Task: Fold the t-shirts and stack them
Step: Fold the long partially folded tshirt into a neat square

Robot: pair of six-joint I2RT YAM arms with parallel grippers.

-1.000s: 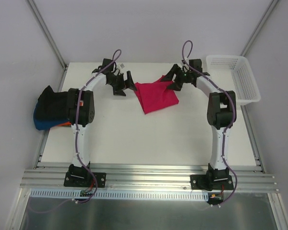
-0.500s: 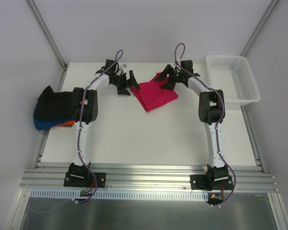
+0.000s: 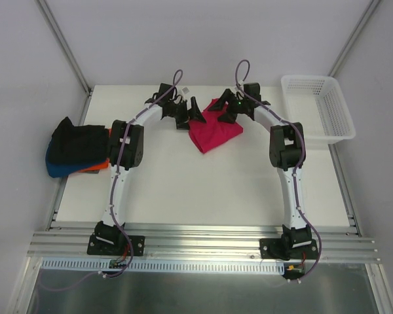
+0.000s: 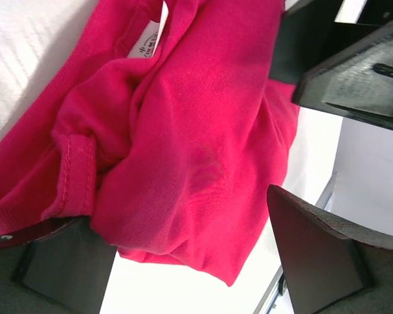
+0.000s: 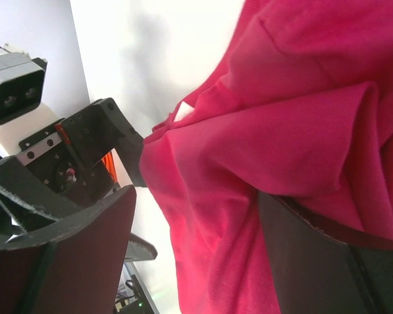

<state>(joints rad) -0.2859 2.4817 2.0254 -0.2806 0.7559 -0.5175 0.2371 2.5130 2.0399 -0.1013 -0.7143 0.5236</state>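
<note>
A crumpled crimson-pink t-shirt lies at the back middle of the table. My left gripper is at its left edge, open, with the pink cloth bunched between the wide-apart fingers. My right gripper stands open at the shirt's back right corner; the pink cloth fills the gap between its fingers and drapes over the right one. At the table's left edge lies a pile of t-shirts: black on top, blue and orange under it.
A white mesh basket stands at the back right corner of the table. The two grippers face each other closely across the shirt. Metal frame posts rise at both back corners.
My left gripper has moved right until it reaches the pink shirt's left edge. The right gripper shifted a little left onto the shirt, which has bunched narrower.
</note>
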